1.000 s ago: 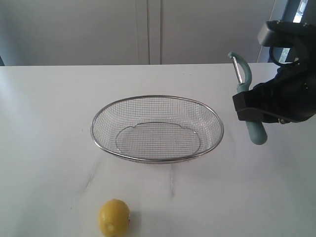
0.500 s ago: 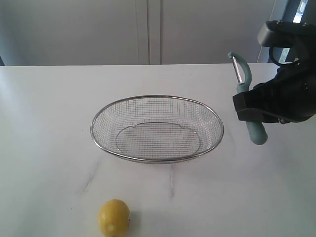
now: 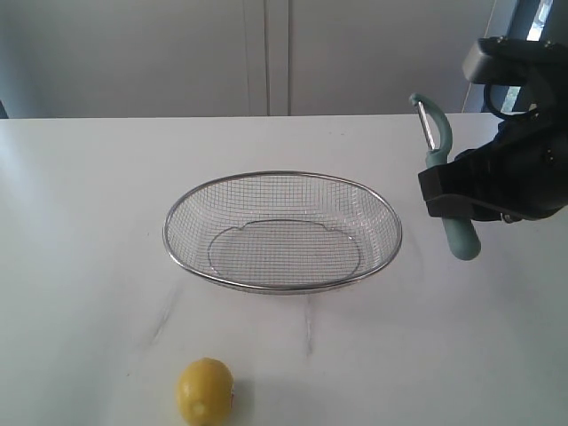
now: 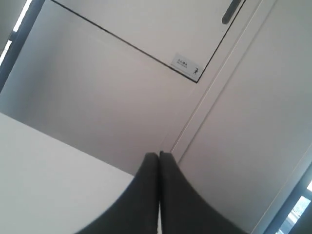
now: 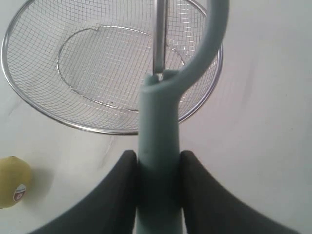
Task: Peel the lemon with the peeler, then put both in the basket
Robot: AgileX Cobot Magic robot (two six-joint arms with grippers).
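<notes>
The teal peeler (image 3: 441,177) hangs in the air to the right of the wire mesh basket (image 3: 282,284), head up, handle down. My right gripper (image 3: 444,197) is shut on its handle; in the right wrist view the peeler (image 5: 158,122) runs up between the black fingers (image 5: 119,183) of my right gripper (image 5: 157,163), over the basket (image 5: 58,119). The yellow lemon (image 3: 205,390) lies on the table near the front edge, left of centre, and the lemon (image 5: 13,181) bears a small sticker. My left gripper (image 4: 159,156) is shut on nothing, facing the wall; it does not show in the exterior view.
The white table (image 3: 89,204) carries only the basket and the lemon. Grey cabinet doors (image 3: 266,53) stand behind it. The dark right arm (image 3: 510,169) fills the right edge of the exterior view.
</notes>
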